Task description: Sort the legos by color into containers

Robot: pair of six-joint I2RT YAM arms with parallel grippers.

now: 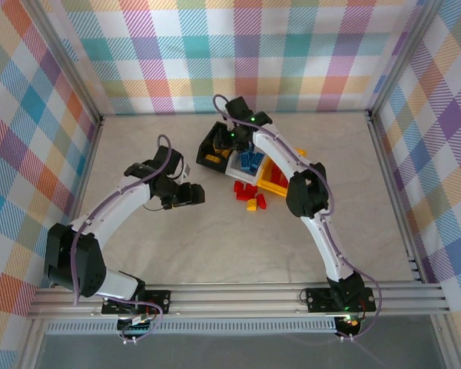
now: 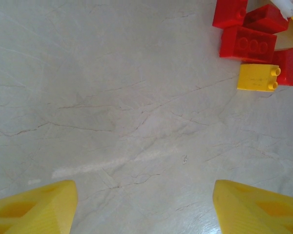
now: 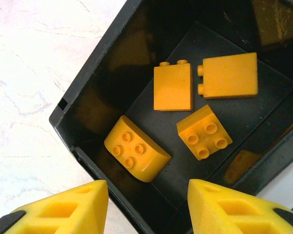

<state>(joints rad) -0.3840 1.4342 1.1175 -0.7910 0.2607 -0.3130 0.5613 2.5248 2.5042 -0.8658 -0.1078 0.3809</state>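
Yellow legos (image 3: 172,87): four lodged in black bin (image 3: 105,63); red legos (image 2: 246,43) and yellow lego (image 2: 256,77) left unsorted on tabletop (image 2: 136,122); left end effector (image 2: 144,204) and right end effector (image 3: 147,204) parted, empty.

Bright, even, diffuse light, shadows faint and soft, table (image 3: 34,73) washed out near white, yellow reflections on glossy black bin (image 3: 112,63) walls, lower edges soft-focus.

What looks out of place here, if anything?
Nothing looks damaged. A yellow lego lies tipped on its side beside loose red legos on the table, not yet sorted.
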